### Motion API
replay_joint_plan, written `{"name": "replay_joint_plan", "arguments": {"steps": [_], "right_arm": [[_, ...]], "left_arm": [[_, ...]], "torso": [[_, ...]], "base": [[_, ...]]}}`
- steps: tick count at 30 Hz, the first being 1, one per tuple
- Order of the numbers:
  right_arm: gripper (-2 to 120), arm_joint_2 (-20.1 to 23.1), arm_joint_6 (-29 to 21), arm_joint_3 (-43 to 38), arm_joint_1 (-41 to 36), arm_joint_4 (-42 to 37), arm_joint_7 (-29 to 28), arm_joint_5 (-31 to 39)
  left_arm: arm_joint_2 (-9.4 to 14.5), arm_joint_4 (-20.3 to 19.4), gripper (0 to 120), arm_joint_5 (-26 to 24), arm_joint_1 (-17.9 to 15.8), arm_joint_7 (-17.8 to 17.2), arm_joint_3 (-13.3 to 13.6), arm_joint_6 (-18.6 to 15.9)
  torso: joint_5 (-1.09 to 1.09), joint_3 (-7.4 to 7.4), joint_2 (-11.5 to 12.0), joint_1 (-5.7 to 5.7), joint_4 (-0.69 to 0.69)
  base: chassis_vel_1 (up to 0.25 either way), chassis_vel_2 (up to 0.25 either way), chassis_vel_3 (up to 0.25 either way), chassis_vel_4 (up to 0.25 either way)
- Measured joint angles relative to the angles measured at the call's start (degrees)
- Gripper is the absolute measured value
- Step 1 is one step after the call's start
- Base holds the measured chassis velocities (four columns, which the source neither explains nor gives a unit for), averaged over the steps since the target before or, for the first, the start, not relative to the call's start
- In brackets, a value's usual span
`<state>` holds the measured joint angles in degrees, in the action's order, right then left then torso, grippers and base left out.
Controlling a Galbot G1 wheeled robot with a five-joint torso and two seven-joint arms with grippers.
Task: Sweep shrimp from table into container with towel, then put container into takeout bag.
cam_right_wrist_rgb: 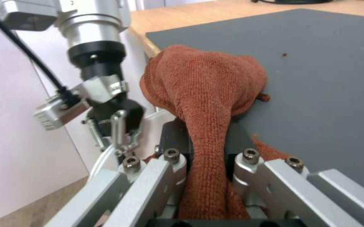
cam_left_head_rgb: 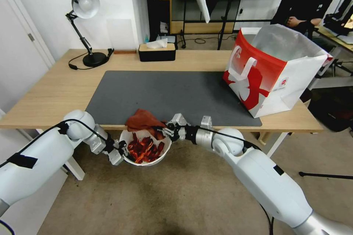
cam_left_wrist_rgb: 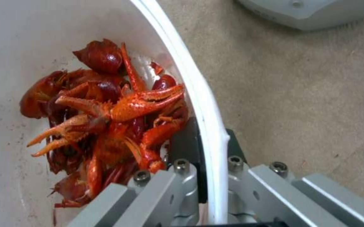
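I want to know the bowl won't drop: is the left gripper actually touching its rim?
Touching. In the left wrist view the left gripper has one finger inside and one outside the white bowl, pinching its wall beside the shrimp.

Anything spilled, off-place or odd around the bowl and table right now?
No spill in view. The shrimp sit in the container, which the left gripper holds by its rim off the table edge. A small speck remains on the mat.

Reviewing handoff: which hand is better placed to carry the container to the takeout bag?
Left, probably: the left hand already clamps the container rim; the right hand grips the towel.
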<state>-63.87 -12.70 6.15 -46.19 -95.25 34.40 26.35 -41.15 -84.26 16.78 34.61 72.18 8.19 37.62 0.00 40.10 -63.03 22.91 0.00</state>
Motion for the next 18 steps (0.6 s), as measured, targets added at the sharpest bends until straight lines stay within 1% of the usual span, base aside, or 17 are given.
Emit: {"name": "replay_joint_plan", "arguments": {"steps": [18], "right_arm": [[6,0.1,0.1,-2.2,-6.4,-4.4,0.2,-0.7]], "left_arm": [[0.0,0.0,0,0.0,-0.1,-0.1,0.1,0.0]], "torso": [[0.0,0.01,0.0,0.0,0.0]], "base": [[0.0,0.0,0.0,0.0]]}}
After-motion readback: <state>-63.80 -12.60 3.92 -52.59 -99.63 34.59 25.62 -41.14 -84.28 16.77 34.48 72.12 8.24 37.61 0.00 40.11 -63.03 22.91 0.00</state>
